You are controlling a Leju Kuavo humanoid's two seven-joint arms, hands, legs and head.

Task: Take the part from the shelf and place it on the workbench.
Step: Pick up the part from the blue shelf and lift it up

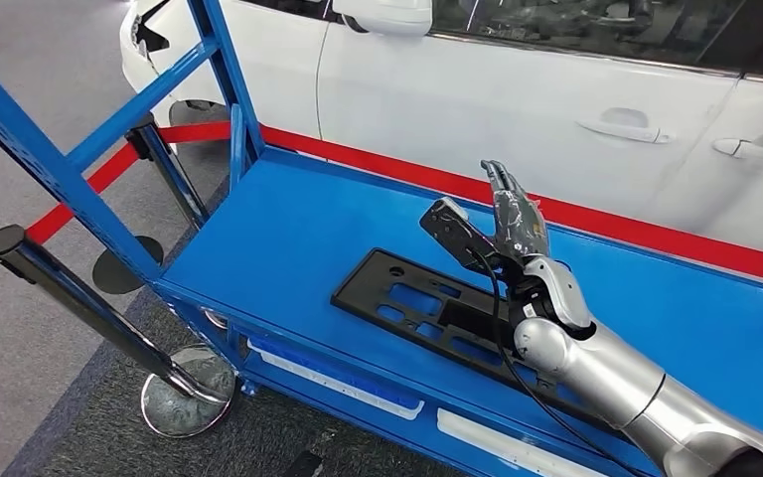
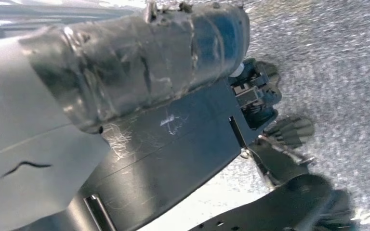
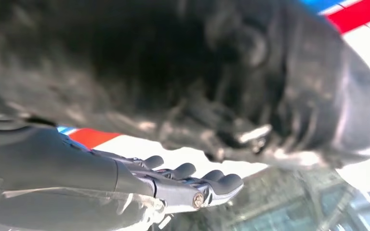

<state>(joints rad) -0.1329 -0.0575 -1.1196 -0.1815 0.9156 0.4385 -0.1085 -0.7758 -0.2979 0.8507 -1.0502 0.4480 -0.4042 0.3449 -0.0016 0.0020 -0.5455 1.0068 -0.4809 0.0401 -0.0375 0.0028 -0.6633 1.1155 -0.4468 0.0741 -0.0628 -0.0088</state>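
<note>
Surroundings: white car just behind the blue shelf cart; a red strip runs along the cart's back edge. A black stanchion post with chrome base stands at the cart's near left corner, a second post farther back. Blue diagonal frame struts rise on the left side.

Shelf contents: the part, a flat black plastic panel with rectangular cut-outs, lies flat on the top deck (matte, thin).

Right hand is raised above the part's far end, fingers extended and apart, holding nothing. Left hand: cannot tell its state.
</note>
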